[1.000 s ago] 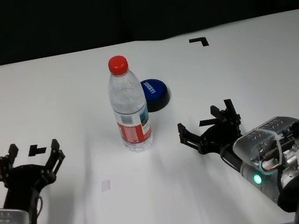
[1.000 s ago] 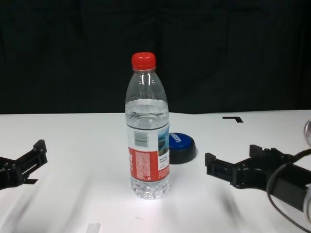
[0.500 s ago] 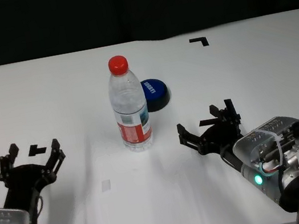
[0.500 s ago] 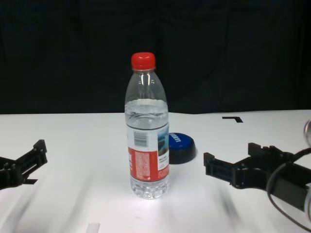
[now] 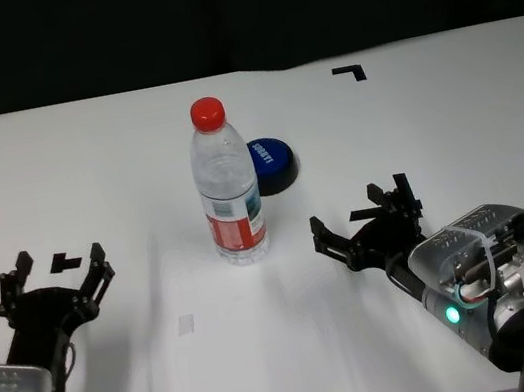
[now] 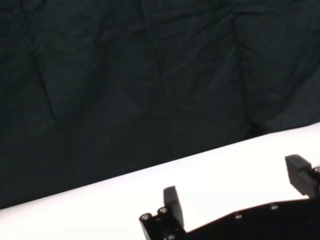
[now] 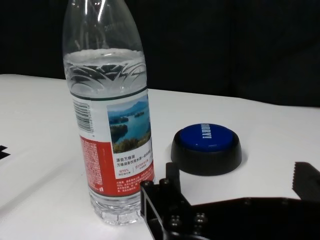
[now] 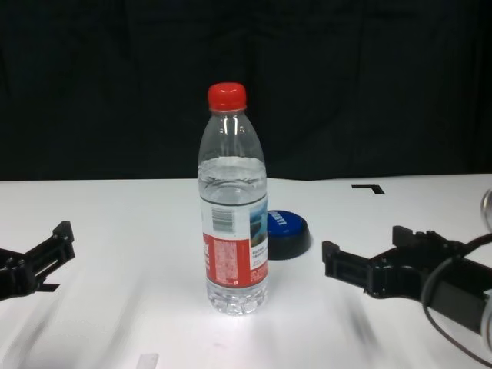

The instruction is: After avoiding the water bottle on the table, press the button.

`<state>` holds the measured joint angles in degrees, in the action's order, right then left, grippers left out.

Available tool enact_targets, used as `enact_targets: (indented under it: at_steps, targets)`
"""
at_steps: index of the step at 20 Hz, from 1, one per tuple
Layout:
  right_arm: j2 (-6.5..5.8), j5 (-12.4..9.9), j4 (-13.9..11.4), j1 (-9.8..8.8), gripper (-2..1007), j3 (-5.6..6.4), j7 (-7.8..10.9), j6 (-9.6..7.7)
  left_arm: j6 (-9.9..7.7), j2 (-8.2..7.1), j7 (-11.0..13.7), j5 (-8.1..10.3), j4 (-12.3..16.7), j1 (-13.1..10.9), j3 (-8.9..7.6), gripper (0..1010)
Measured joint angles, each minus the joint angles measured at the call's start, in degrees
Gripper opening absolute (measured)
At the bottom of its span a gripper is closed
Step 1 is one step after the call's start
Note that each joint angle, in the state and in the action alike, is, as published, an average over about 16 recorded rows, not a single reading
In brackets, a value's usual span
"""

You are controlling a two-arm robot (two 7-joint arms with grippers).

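one water bottle [image 5: 228,190] fronting button [image 5: 270,162]

Head high, chest low, wrists close.

The bottle [image 5: 229,194] at frame centre is clear, with a red cap [image 5: 208,113] and a red, white and blue label [image 7: 116,141] bearing a barcode. Behind it, the button [image 5: 270,162] is blue with white lettering on a dark base. The table [image 5: 452,122] is white with black tape marks.
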<state>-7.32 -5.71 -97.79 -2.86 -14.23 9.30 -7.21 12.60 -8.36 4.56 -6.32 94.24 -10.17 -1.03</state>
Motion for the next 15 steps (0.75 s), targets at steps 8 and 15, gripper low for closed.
enact_targets:
  at_steps: [8, 15]
  targets:
    - [0.05, -0.05, 0.03, -0.01, 1003, 0.02, 0.01, 0.05, 0.0, 0.0, 0.0, 0.0, 0.0, 0.0, 0.0, 1003]
    - [0.06, -0.07, 0.05, -0.01, 1003, 0.02, 0.01, 0.08, 0.0, 0.0, 0.0, 0.0, 0.0, 0.0, 0.0, 1003]
